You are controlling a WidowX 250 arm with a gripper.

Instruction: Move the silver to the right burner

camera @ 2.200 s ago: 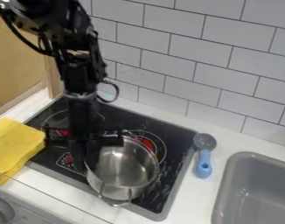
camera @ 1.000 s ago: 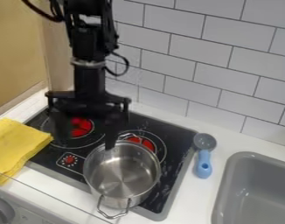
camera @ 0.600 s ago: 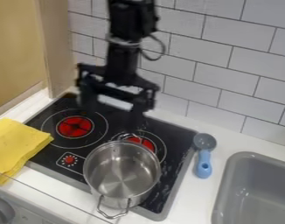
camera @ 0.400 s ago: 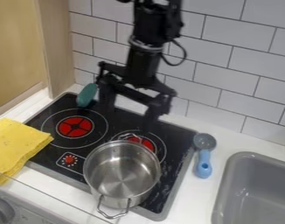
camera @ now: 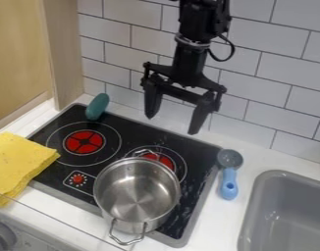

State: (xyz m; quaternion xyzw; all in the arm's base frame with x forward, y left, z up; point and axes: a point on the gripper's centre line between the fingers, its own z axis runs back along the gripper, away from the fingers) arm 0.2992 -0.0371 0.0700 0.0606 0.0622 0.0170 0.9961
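Camera view, clock laid flat over the frame, twelve at the top. Gripper (camera: 171, 125) hangs from the arm toward one o'clock of centre, seen against the tiled wall (camera: 254, 83) and the far edge of the cooktop (camera: 126, 117). Fingers spread wide, tips pointing down, nothing held between them.

Silver pot (camera: 136, 193): between six and seven o'clock from the fingertips, lower in frame, well apart from them. No contact. Stands upright on the cooktop, open at the top, bare metal floor visible inside. Two wire handles: one just past twelve on its rim, the other just past six, reaching over the cooktop's near edge as seen from here.

Right burner (camera: 164, 160) glows red at about one o'clock from the pot's middle; pot's body hides part of its ring. Left burner (camera: 84, 141), also red, lies at eleven from the pot, its rings in full sight. Small control dial (camera: 78, 179) with a red centre, between nine and ten from the pot.

Round about: green object (camera: 97, 107) at the cooktop's far-left corner, between nine and ten from the gripper. Yellow cloth (camera: 18, 164), folded, at the cooktop's nine o'clock side. Blue-handled scoop (camera: 228, 184) on the counter (camera: 218, 220), a little short of three from the pot, grey cup toward twelve, handle toward six. Grey sink (camera: 287, 211) just past three from the pot.
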